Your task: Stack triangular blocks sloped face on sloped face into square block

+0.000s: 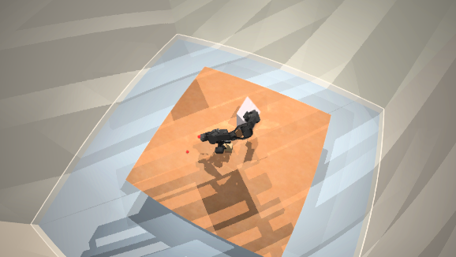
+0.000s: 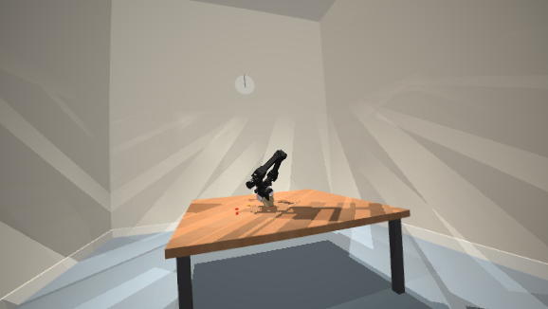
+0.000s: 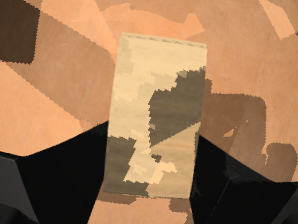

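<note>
A pale wooden triangular block (image 3: 135, 85) fills the middle of the wrist view, showing one face as an upright, slightly turned rectangle. My gripper (image 3: 150, 131) is shut on it, with a black finger against each long side. A thin strip shows along the block's far edge; whether it belongs to the second block cannot be told. In the top and exterior views the pale wood (image 1: 229, 147) (image 2: 268, 201) shows small below the hand, close to the table (image 1: 292, 130) (image 2: 209, 232). The second block cannot be made out separately, and the sloped faces are hidden.
Two small red things (image 1: 187, 151) (image 2: 237, 213) are on the table to the left of the hand, one close to the arm in the top view. A small yellow thing (image 2: 248, 205) is nearer the hand. A white angular shape (image 1: 247, 106) is beside the arm's base. Patchy shadows cross the table.
</note>
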Tool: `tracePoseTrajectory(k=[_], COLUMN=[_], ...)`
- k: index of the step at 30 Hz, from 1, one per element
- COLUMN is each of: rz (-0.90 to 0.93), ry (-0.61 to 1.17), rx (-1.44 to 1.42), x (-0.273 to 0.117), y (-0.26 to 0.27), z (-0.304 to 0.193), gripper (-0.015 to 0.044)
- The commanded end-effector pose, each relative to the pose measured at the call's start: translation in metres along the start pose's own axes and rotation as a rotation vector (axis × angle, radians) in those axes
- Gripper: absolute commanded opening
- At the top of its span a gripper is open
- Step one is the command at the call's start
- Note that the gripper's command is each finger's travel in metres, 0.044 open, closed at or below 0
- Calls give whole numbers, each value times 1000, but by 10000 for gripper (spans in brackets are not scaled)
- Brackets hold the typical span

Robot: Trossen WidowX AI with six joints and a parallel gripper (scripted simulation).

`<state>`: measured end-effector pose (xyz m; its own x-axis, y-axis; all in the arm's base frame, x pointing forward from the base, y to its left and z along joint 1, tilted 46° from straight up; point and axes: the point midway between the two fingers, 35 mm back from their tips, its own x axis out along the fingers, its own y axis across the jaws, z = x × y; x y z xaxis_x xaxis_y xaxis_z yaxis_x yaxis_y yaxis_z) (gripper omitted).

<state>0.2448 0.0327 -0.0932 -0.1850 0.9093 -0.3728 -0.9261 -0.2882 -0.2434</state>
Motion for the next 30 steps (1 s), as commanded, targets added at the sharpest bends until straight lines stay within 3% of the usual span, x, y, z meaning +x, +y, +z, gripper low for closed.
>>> tracePoseTrajectory(k=[1, 22, 30], rz=[-5, -7, -2], ry=[-1, 1, 1], rx=[5, 6, 2], x=[0, 2, 2], y=[0, 0, 0], z=[0, 0, 0], gripper=[0, 0, 210])
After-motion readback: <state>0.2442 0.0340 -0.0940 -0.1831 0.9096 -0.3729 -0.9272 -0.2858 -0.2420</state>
